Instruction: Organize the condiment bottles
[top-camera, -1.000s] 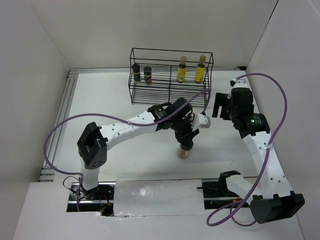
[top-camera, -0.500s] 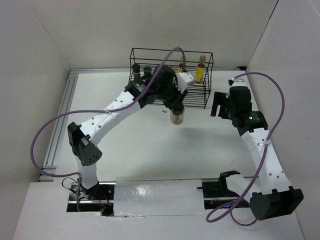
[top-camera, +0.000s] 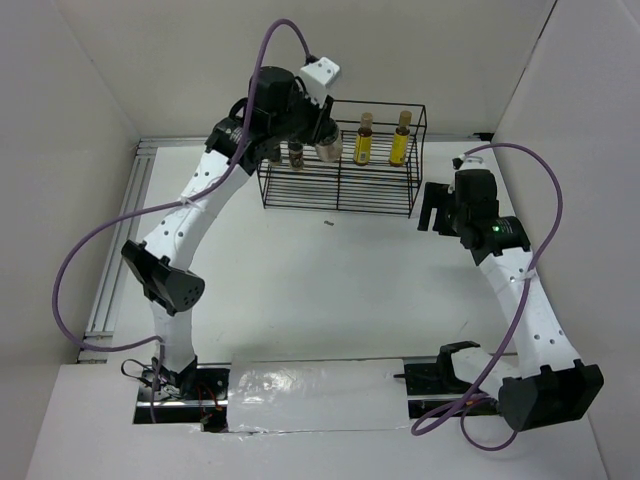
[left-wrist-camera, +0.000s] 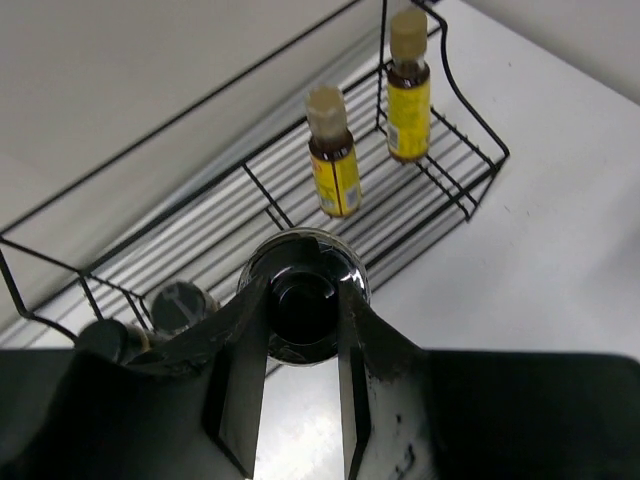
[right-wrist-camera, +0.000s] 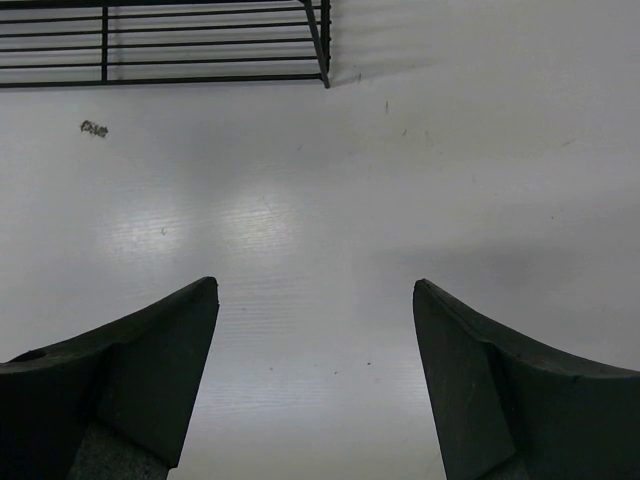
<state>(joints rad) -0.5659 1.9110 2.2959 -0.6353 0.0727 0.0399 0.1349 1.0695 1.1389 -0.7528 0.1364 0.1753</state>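
Since a second ago, the left arm has been swung up and back from the open table to the rack (left-wrist-camera: 440, 165), and the fat jar (left-wrist-camera: 305, 255) has been carried with it.

Left claw (left-wrist-camera: 298, 310): clamped on the fat jar at its black lid, one finger on each side. The jar is held tilted, its long axis slanting out in line with the claw, clear of the rack floor.

Key relation: the jar is hung above the gap between the short jars (left-wrist-camera: 180, 300) on one side and the yellow bottles (left-wrist-camera: 335, 170) on the other. It sits just left of the rack's middle divider. A straight descent is judged to be what is needed; the nearer yellow bottle is close and could be knocked.

Rack contents: two short dark-lidded jars at the left end, two yellow bottles, tan-capped and upright, in the right half.

Right claw (right-wrist-camera: 315, 290): fingers spread apart, nothing between them, held over bare table (right-wrist-camera: 320, 180) just off the rack's right front corner, farther from the jar.
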